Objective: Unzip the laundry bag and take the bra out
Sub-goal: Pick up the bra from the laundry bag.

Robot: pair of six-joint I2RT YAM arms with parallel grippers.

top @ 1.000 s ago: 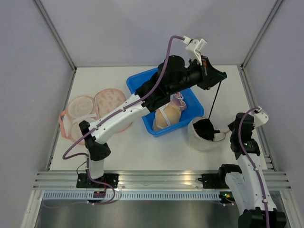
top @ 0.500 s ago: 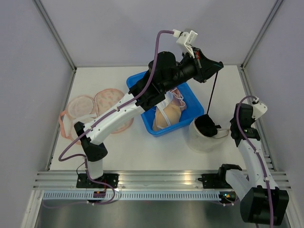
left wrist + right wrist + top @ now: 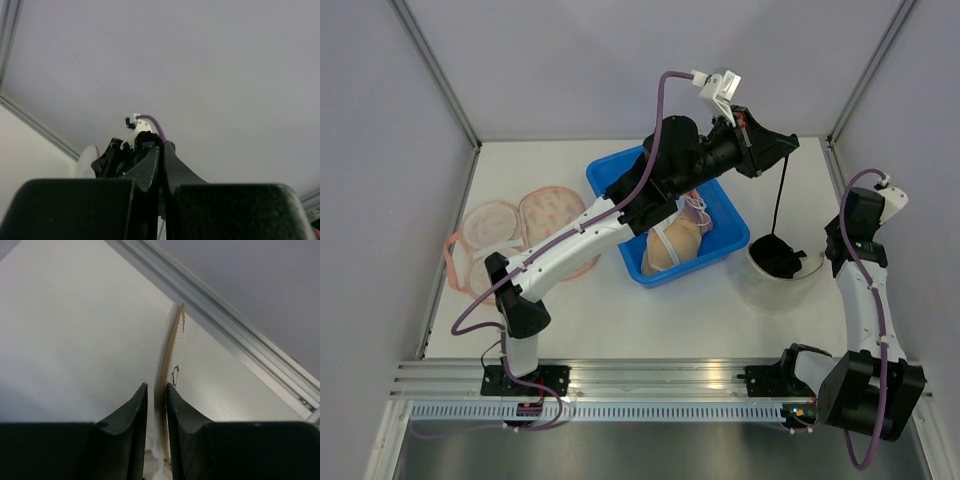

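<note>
Left pincer [image 3: 788, 152] held high, fingers together on a thin black strap [image 3: 780, 195]; bra [image 3: 778, 255] hangs straight below it, bunched in the mouth of the laundry bag [image 3: 760, 292]; right pincer [image 3: 156, 386] narrowly apart, bag rim [image 3: 169, 340] running between its fingers, pinched or loose I cannot tell; risk: if unheld, the bag rides up on a snagged cup, or the strap slips free; left wrist view hides the strap; extent of zip opening unreadable.

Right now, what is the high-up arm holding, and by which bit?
The left gripper pinches the black bra by its thin strap; the rest of it sits in the laundry bag.
</note>
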